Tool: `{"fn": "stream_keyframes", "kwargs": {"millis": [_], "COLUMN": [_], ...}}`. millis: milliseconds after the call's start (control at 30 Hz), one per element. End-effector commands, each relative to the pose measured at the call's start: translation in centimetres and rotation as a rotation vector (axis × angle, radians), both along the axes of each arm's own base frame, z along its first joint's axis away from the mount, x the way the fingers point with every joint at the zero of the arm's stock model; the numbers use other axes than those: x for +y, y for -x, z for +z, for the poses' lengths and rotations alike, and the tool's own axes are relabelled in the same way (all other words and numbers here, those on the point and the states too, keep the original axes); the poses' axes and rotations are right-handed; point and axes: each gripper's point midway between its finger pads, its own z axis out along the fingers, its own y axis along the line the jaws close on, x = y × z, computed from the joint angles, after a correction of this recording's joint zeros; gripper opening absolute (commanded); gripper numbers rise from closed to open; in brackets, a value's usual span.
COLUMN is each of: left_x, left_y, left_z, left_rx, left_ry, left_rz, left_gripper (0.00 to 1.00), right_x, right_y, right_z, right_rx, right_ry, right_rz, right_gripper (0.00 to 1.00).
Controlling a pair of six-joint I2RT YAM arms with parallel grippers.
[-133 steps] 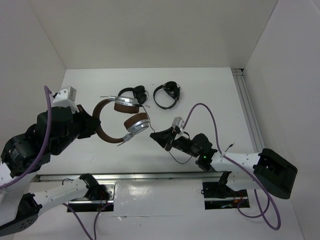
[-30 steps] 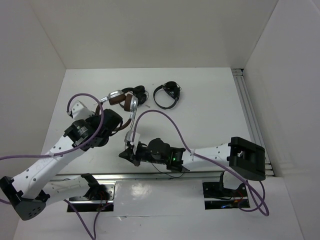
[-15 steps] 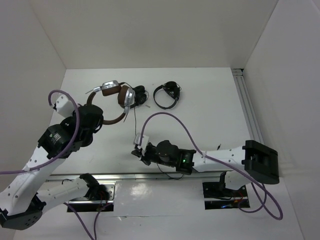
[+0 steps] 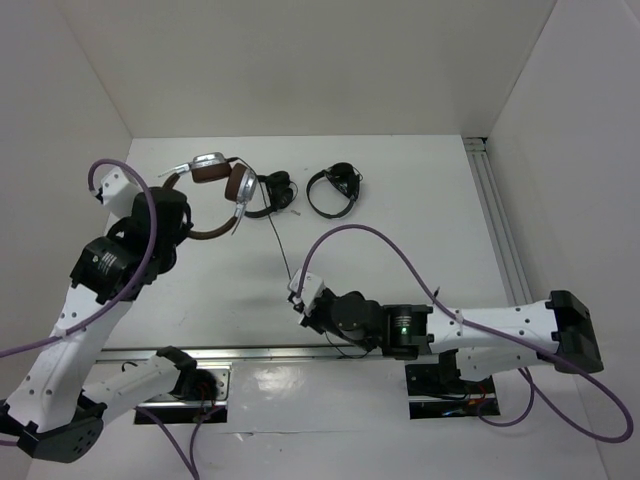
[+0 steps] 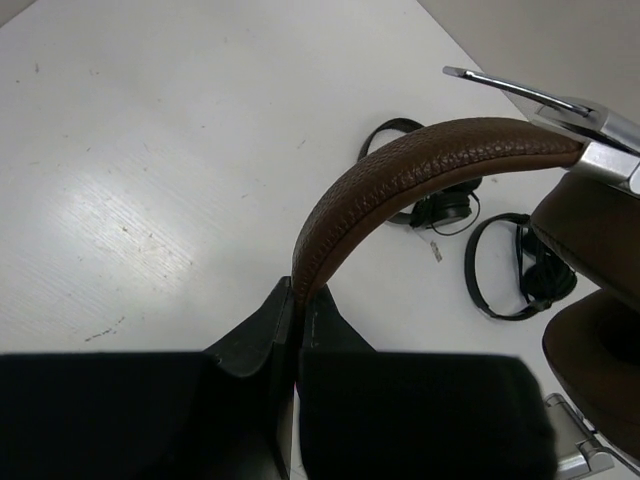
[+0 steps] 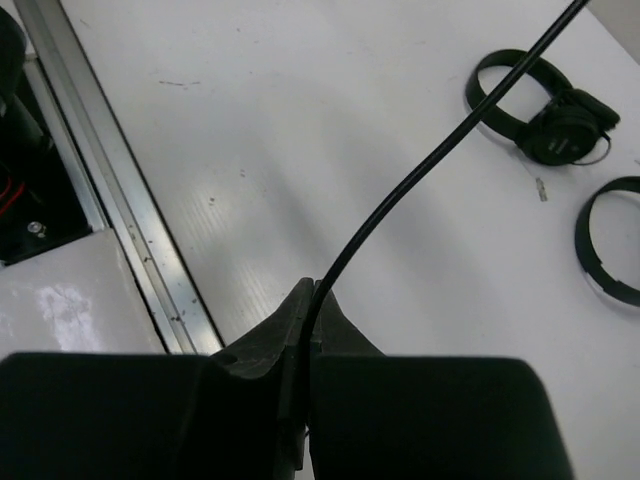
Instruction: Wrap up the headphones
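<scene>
The headphones, with brown headband, brown pads and silver earcups, hang in the air at the back left. My left gripper is shut on the brown headband, which shows in the left wrist view between the fingertips. The thin black cable runs straight from the earcups down to my right gripper near the table's front edge. In the right wrist view the jaws are shut on the cable, which rises up and to the right out of frame.
Two smaller all-black headphones lie at the back middle, just right of the held pair. A metal rail runs along the near edge and another along the right side. White walls enclose the table.
My left arm has carried the headphones down and towards the back left. My right gripper has moved towards the near edge with the cable, which now runs straight.
</scene>
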Motion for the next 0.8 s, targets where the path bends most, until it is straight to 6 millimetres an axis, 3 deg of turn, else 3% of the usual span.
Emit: {"fn": "stream_keyframes", "kwargs": {"millis": [0, 300, 433, 533, 767], "left_x": [-0.9, -0.5, -1.0, -1.4, -2.6], "left_y": [-1.1, -0.5, 1.0, 1.7, 2.7], "left_z": [4.0, 6.4, 8.7, 9.6, 9.9], "left_rx": [-0.158, -0.195, -0.239, -0.248, -0.191], "left_ry": [0.097, 0.09, 0.089, 0.076, -0.016], "left_rz": [-0.043, -0.093, -0.184, -0.239, -0.403], "left_gripper": [0.0, 0.0, 0.0, 0.0, 0.0], "right_x": [-2.1, -3.3, -4.7, -5.1, -6.9], "right_y": [-1.0, -3.7, -6.9, -8.6, -13.0], "right_z": [0.5, 0.8, 0.9, 2.5, 4.4], "right_rx": [-0.024, -0.051, -0.052, -0.072, -0.122], "right_ry": [0.004, -0.092, -0.148, -0.215, -0.246], "right_rz": [-0.089, -0.212, -0.302, -0.343, -0.388], "right_gripper": [0.01, 0.0, 0.01, 0.0, 0.0]}}
